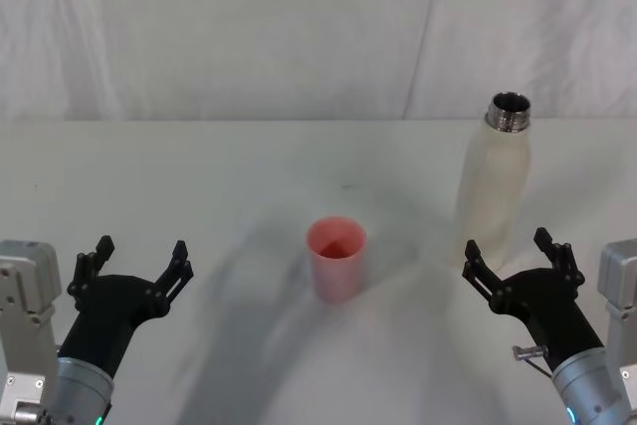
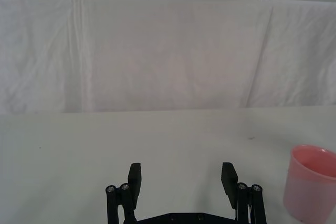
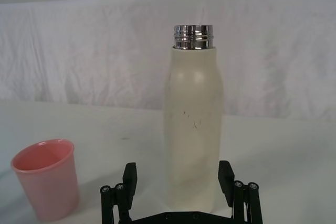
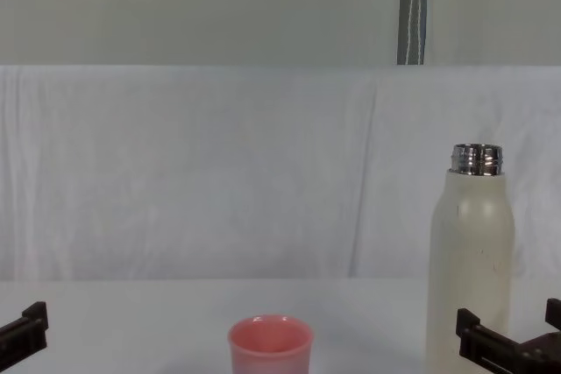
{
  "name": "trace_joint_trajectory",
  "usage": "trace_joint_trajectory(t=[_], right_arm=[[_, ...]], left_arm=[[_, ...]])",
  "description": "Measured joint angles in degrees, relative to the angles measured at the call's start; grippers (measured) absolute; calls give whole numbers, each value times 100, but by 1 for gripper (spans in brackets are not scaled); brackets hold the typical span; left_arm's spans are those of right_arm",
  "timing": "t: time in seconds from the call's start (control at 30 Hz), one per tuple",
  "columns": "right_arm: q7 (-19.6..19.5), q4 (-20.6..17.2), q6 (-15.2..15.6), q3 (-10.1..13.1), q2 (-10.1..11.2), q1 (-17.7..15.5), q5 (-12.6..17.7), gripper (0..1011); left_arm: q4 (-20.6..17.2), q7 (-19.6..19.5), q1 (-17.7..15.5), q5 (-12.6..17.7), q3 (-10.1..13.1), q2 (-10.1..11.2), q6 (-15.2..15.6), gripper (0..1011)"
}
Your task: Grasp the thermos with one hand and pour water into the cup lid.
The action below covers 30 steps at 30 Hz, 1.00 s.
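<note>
The open right gripper (image 1: 510, 258) sits just before the upright thermos (image 1: 493, 184) toward the desk's (image 1: 199, 176) right edge, the cup (image 1: 336, 258) mid-desk, the left gripper (image 1: 139, 261) open; a low, off-centre grasp could topple the tall bottle.

- From the chest camera I lose the base of the cup lid (image 4: 270, 344) and the foot of the thermos (image 4: 469, 260) below the frame's bottom edge.
- The right hand (image 4: 513, 332) covers the thermos's lower right side there; I see just its finger ends.
- The left hand (image 4: 22, 332) shows one finger, cut by the corner.
- On the left wrist camera the cup lid (image 2: 311, 184) runs off the frame's edge.
- I cannot tell whether the thermos (image 1: 493, 181) holds water.
</note>
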Motion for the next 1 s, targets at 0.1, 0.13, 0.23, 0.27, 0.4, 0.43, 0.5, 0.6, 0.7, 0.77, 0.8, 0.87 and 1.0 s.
trace_joint_trajectory(t=[0.1,0.13,0.23,0.27,0.4,0.43,0.5,0.6,0.7,0.77,0.8,0.87,1.0], right_arm=[[58,95,-40,38,-47,56,-20,1000],[90,144,-54,58,-60,90,-40,1000],[144,224,-65,83,-73,148,-87,1000],[179,260,-70,97,-78,183,-116,1000],[242,367,-79,130,-90,286,-193,1000],[258,389,-79,136,-92,310,-204,1000],[293,452,-79,154,-95,379,-233,1000],[355,555,-79,176,-101,477,-241,1000],[411,664,-78,189,-114,575,-235,1000],[442,727,-78,196,-125,625,-224,1000],[459,780,-81,205,-135,669,-202,1000],[480,837,-94,214,-146,717,-190,1000],[503,994,-133,220,-163,845,-182,1000]], left_arm=[[0,0,0,0,0,0,0,1001],[0,0,0,0,0,0,0,1001],[0,0,0,0,0,0,0,1001],[0,0,0,0,0,0,0,1001],[0,0,0,0,0,0,0,1001],[0,0,0,0,0,0,0,1001],[0,0,0,0,0,0,0,1001],[0,0,0,0,0,0,0,1001],[0,0,0,0,0,0,0,1001],[0,0,0,0,0,0,0,1001],[0,0,0,0,0,0,0,1001],[0,0,0,0,0,0,0,1001],[0,0,0,0,0,0,0,1001]])
